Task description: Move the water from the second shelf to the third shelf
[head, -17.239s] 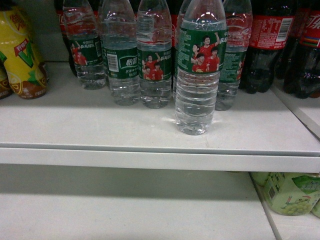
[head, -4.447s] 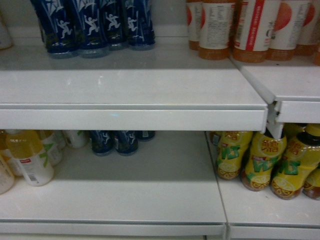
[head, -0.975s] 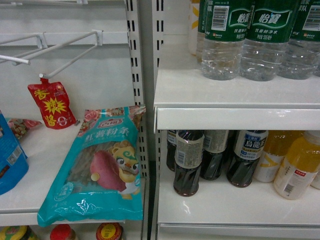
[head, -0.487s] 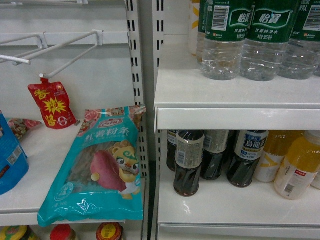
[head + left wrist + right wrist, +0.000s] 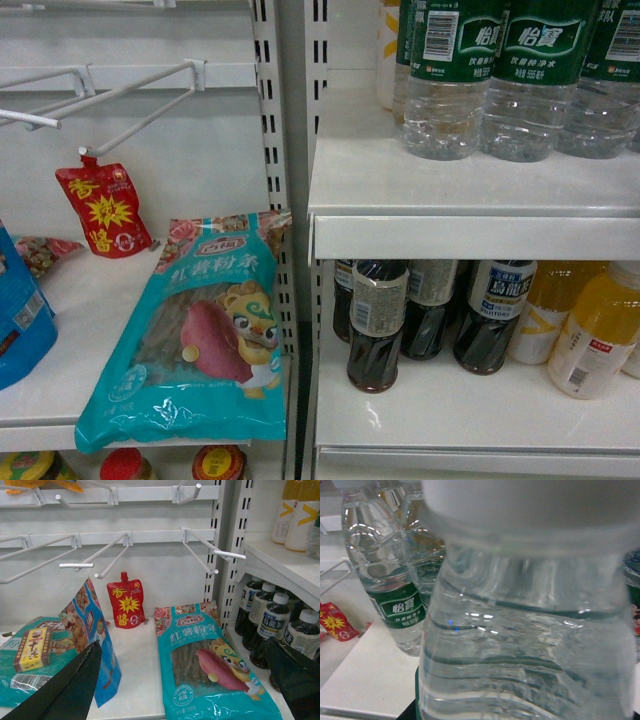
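Note:
A clear ribbed water bottle [image 5: 530, 645] with a white cap fills the right wrist view, very close to the camera. My right gripper [image 5: 520, 707] is shut on it; only a dark sliver of a finger [image 5: 409, 712] shows at the lower left. Behind it, more green-labelled water bottles [image 5: 385, 580] stand on a white shelf [image 5: 370, 675]. In the head view, three such bottles [image 5: 530, 80] stand on the upper right shelf [image 5: 470, 200], and no gripper shows. My left gripper [image 5: 185, 680] is open and empty, low in front of the left bay.
A teal noodle pack [image 5: 200, 330] and a red pouch [image 5: 105, 212] lie in the left bay under wire hooks [image 5: 140, 95]. Dark bottles [image 5: 378, 325] and yellow drink bottles [image 5: 600, 335] stand below the water. A blue pack [image 5: 92, 630] leans beside my left finger [image 5: 65, 690].
The head view travelled from the water shelf past other shelves to this bay. Over the last second nothing has moved.

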`<state>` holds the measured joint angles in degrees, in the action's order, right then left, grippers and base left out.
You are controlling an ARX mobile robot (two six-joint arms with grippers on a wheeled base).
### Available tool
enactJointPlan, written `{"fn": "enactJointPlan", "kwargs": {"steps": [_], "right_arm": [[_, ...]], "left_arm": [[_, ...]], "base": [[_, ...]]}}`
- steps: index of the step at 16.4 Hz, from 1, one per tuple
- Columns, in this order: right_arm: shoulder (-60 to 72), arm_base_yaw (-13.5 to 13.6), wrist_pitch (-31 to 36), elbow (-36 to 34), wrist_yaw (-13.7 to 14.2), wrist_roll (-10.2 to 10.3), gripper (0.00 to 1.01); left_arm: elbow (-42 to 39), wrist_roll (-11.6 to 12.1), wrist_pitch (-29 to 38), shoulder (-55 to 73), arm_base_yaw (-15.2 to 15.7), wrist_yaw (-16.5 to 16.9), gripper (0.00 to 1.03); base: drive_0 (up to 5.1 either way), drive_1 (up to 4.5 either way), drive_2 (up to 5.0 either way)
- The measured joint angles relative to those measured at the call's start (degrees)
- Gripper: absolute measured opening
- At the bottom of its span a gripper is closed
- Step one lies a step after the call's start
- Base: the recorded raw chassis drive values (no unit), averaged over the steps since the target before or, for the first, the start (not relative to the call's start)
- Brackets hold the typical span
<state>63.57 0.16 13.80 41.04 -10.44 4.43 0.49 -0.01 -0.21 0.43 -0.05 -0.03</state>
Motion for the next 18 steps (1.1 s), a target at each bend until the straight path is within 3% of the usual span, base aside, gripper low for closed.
{"fn": "enactJointPlan", "kwargs": {"steps": [6, 9, 18], "right_arm": [[11.43, 1.49, 2.71, 6.97, 6.1, 0.11, 0.43], [16.83, 2.51, 3.96, 11.02, 9.05, 1.44, 0.43], [19.34, 2.78, 5.92, 12.48, 9.84, 1.49, 0.43]], "left_arm": [[0.0, 0.02, 0.0, 0.0, 0.0, 0.0, 0.98], [0.0, 0.0, 0.0, 0.0, 0.0, -0.02, 0.98], [0.0, 0.0, 0.0, 0.0, 0.0, -0.02, 0.98]], "base": [[0.0, 0.0, 0.0], [0.0, 0.0, 0.0], [0.0, 0.0, 0.0]]}}
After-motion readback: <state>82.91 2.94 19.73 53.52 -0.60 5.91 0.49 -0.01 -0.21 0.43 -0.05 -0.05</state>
